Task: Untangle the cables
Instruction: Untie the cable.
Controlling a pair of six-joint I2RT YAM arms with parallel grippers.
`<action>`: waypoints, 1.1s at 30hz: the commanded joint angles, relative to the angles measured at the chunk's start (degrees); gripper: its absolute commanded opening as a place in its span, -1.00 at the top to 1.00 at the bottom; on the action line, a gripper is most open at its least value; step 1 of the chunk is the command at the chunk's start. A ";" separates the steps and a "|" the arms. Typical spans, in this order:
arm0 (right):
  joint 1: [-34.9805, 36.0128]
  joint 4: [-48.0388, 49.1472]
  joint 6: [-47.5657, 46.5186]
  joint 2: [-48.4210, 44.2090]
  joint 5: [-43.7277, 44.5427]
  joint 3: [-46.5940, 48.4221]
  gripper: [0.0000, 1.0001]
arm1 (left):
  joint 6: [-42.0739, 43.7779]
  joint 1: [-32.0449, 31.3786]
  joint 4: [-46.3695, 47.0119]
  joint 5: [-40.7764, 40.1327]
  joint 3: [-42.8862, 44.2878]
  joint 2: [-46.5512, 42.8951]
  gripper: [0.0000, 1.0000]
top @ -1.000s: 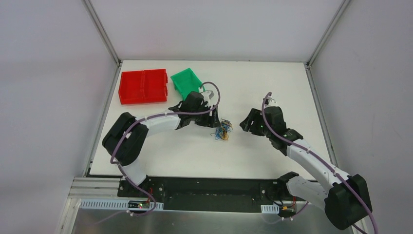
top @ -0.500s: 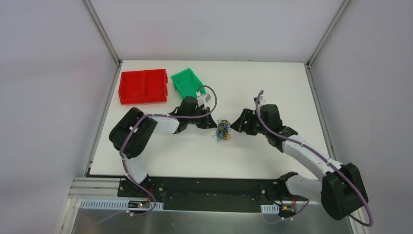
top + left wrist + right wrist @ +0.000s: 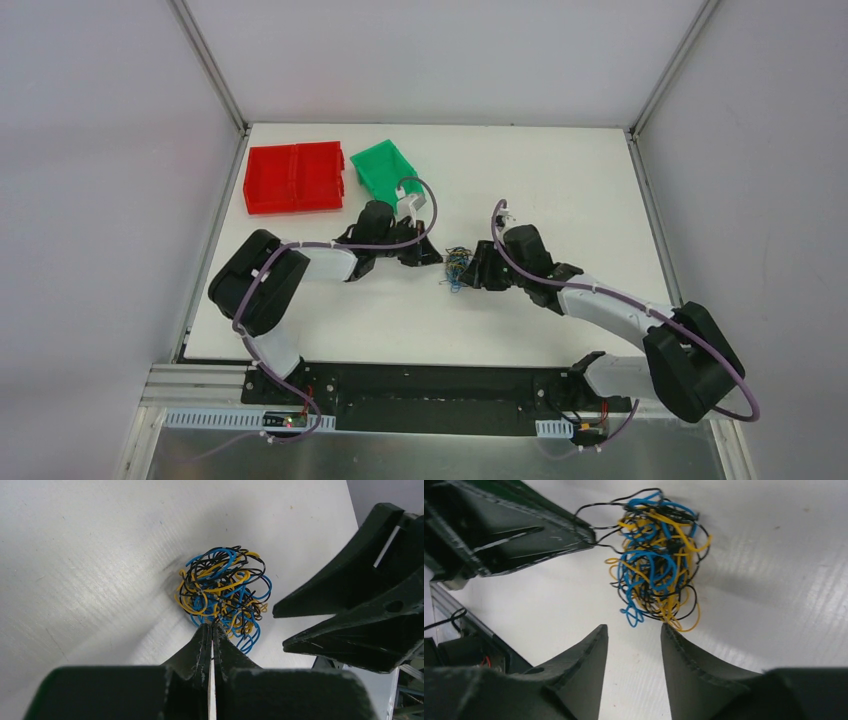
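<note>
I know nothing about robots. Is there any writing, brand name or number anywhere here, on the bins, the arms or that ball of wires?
None can be read.
There is no word, number or logo on the red plastic bin, the green plastic bin, the white and black robot arms or the tangled clump of thin blue, yellow and black wires.
The small electronics below the arm bases are too small to read.

The left gripper has jaws pressed together, the right gripper spread.
</note>
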 commanded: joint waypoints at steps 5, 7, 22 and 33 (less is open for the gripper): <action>0.30 1.56 2.76 0.33 11.34 -1.43 -0.04 | 1.87 -0.02 -1.35 0.42 0.93 -3.77 1.00; 0.32 1.50 2.47 0.82 10.92 -0.98 -0.01 | 1.79 -0.01 -1.47 0.65 1.17 -3.37 1.00; -0.18 3.00 4.69 3.37 8.92 -0.04 1.00 | 2.05 0.48 -5.69 0.91 4.21 -0.21 1.00; -15.21 -15.72 9.88 -15.55 26.49 -1.73 1.00 | -5.69 18.34 0.77 -2.35 -8.49 -10.93 1.00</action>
